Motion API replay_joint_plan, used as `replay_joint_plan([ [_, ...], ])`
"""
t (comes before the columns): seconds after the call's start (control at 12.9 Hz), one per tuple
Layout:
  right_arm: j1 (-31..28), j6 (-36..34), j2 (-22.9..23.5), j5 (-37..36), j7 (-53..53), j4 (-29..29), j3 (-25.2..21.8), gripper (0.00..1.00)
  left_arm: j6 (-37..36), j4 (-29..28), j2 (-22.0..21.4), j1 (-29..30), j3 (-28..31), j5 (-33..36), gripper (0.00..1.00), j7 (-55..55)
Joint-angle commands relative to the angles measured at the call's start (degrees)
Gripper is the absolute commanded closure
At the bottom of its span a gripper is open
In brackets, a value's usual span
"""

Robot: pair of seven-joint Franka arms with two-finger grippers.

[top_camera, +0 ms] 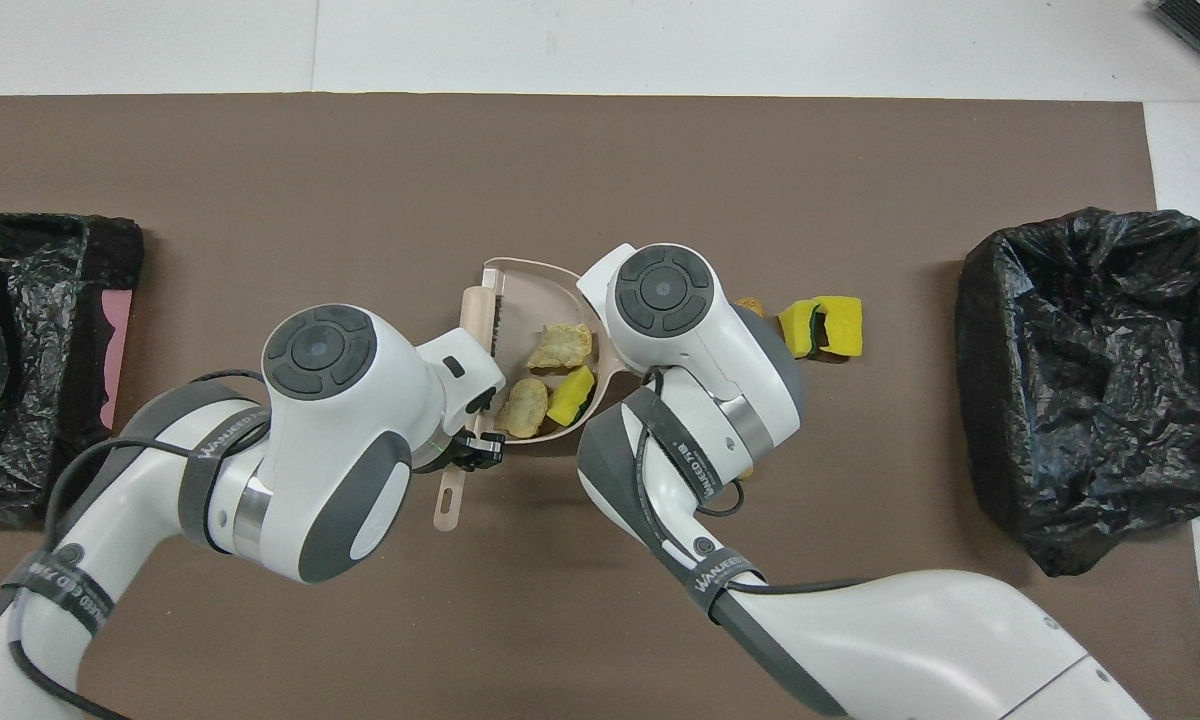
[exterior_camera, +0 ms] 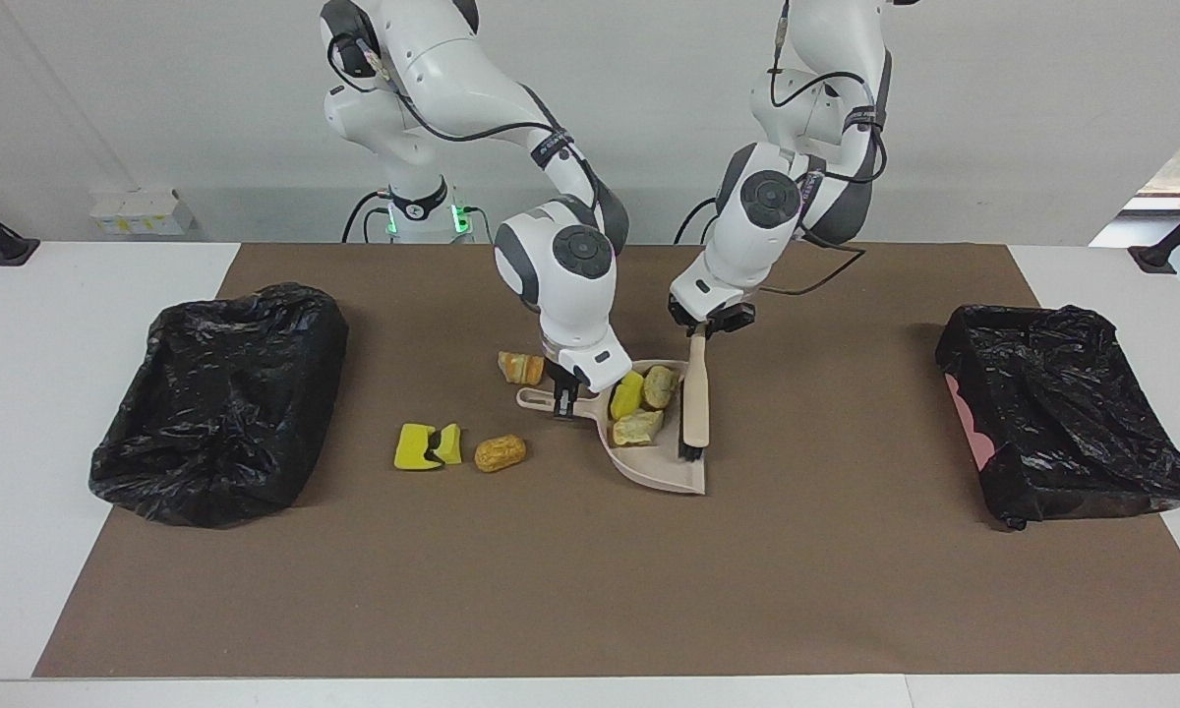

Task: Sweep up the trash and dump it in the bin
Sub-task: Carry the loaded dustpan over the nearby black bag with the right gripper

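A beige dustpan (exterior_camera: 671, 470) lies mid-mat, and my right gripper (exterior_camera: 564, 398) is shut on its handle. The left gripper (exterior_camera: 700, 332) is shut on the beige brush (exterior_camera: 695, 398), whose black bristles rest in the pan along its side toward the left arm's end. Three trash pieces sit in the pan: a yellow one (exterior_camera: 626, 395) and two pale beige chunks (exterior_camera: 660, 385) (exterior_camera: 637, 428). Loose trash lies on the mat toward the right arm's end: an orange-brown bit (exterior_camera: 521, 367) beside the handle, two yellow pieces (exterior_camera: 416, 447) and another orange-brown lump (exterior_camera: 500, 453). In the overhead view the dustpan (top_camera: 530, 285) and brush (top_camera: 481, 320) show between both wrists.
Two bins lined with black bags stand on the table, one at the right arm's end (exterior_camera: 221, 398) and one at the left arm's end (exterior_camera: 1067, 408). A brown mat (exterior_camera: 590, 590) covers the middle of the table.
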Motion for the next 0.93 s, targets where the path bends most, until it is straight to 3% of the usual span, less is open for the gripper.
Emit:
replay_joint_plan([
  [0.0,-2.24,1.21,-1.95,1.74,-0.50,-1.50,0.74,1.00,-3.46,0.11,-4.16,1.35,1.16,-0.33,1.00,-4.24],
  [0.23,-4.52,-0.98,-4.93,4.47,-5.06,-1.32,0.65,1.00,-7.94,-1.20,-8.91,4.95,1.43,0.38,1.00,-4.51],
  [0.47,-8.56,-7.82,-9.94,4.83,-8.58,-0.89,0.65,1.00,-4.20,-13.02,-16.71,3.12,0.47,0.55,1.00,-6.27],
  [0.54,-11.44,-9.76,-11.26,4.83,-11.72,-0.88,0.65,1.00,-1.74,-16.55,-19.18,1.46,-0.06,0.55,1.00,-8.54],
  [0.85,-22.34,-13.82,-12.15,4.83,-26.66,0.70,0.56,1.00,2.84,-22.01,-19.55,-10.22,-0.41,0.55,1.00,-21.80],
])
